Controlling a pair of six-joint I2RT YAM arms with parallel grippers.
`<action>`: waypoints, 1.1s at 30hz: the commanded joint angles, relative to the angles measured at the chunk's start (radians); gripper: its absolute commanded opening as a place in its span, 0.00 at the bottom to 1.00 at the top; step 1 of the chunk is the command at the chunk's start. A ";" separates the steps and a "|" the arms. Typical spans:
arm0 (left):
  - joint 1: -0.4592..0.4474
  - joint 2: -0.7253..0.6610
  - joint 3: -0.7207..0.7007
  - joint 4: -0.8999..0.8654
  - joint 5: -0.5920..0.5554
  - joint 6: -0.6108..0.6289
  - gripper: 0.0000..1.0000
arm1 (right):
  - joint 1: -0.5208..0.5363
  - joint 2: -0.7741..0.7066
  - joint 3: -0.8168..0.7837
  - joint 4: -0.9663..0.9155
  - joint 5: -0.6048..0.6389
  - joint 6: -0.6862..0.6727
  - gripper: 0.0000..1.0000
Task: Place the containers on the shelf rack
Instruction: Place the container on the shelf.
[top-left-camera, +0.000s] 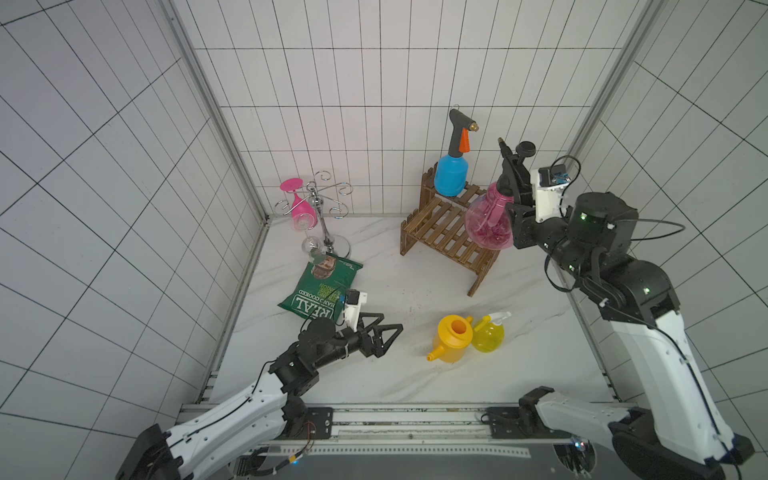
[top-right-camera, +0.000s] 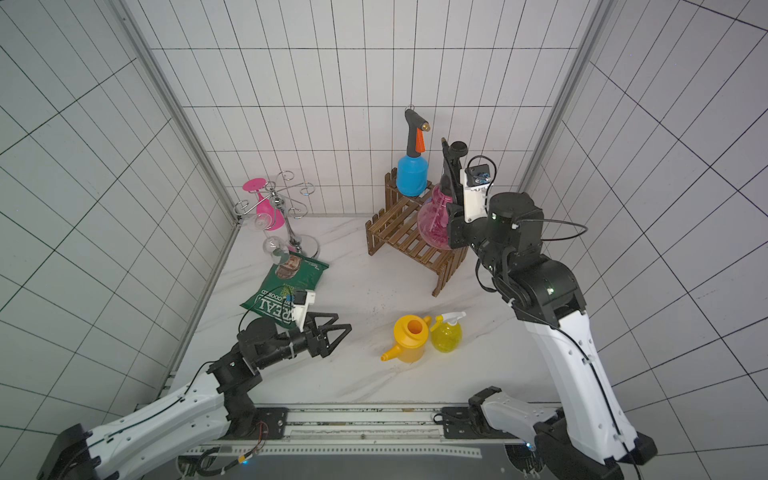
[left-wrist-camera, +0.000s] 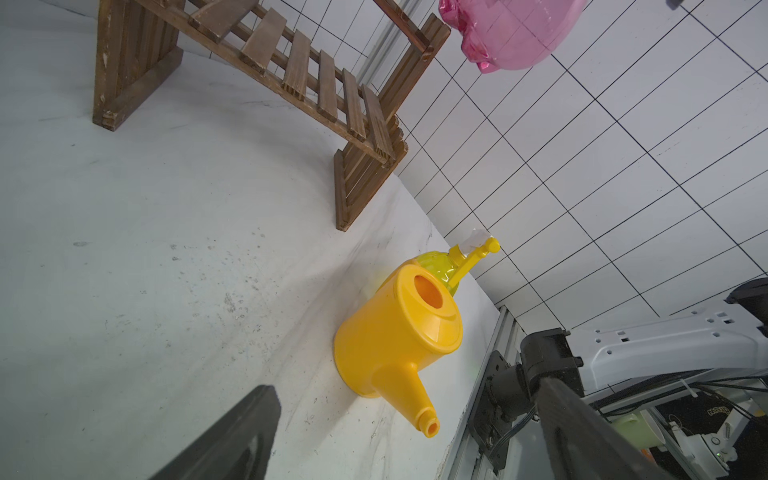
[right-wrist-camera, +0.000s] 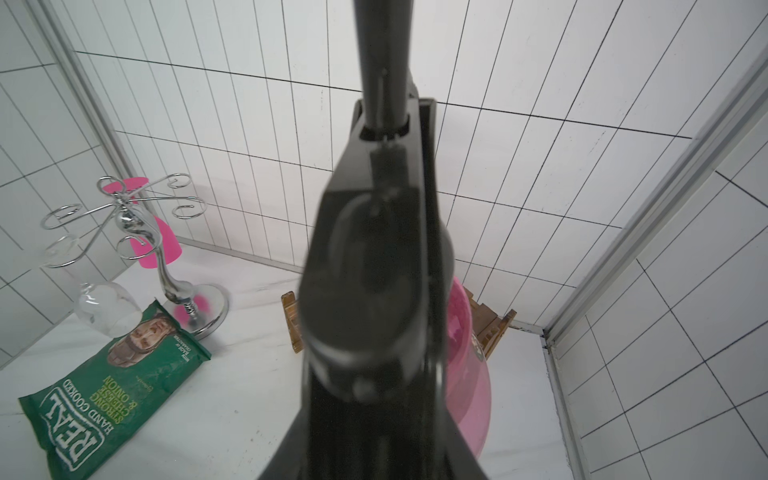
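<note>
The blue sprayer (top-left-camera: 451, 174) (top-right-camera: 411, 176) stands on the upper tier of the brown shelf rack (top-left-camera: 440, 232) (top-right-camera: 399, 239) (left-wrist-camera: 299, 66). My right gripper (top-left-camera: 515, 183) (top-right-camera: 453, 183) is shut on the black pump head (right-wrist-camera: 374, 249) of the pink sprayer (top-left-camera: 488, 222) (top-right-camera: 434, 222) (right-wrist-camera: 469, 374). It holds that sprayer in the air over the rack's right end. The yellow watering can (top-left-camera: 453, 338) (top-right-camera: 409, 338) (left-wrist-camera: 395, 332) and the small yellow sprayer (top-left-camera: 489, 334) (top-right-camera: 446, 334) (left-wrist-camera: 436, 266) stand side by side on the table. My left gripper (top-left-camera: 386, 328) (top-right-camera: 336, 328) is open and empty, left of the can.
A green crisp bag (top-left-camera: 320, 286) (right-wrist-camera: 116, 382) lies at the left. Behind it is a chrome glass stand (top-left-camera: 322, 208) (right-wrist-camera: 137, 220) with a pink wine glass (top-left-camera: 299, 208) and a clear glass (top-left-camera: 313, 245). Tiled walls close in three sides.
</note>
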 joint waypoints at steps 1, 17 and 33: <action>-0.002 -0.016 -0.016 -0.023 -0.022 0.018 0.98 | -0.057 0.050 0.108 0.027 -0.049 0.000 0.00; -0.002 -0.038 -0.020 -0.042 -0.043 0.027 0.98 | -0.243 0.399 0.542 -0.067 -0.223 0.052 0.00; -0.002 -0.037 -0.020 -0.045 -0.054 0.032 0.98 | -0.301 0.585 0.745 -0.126 -0.227 0.034 0.01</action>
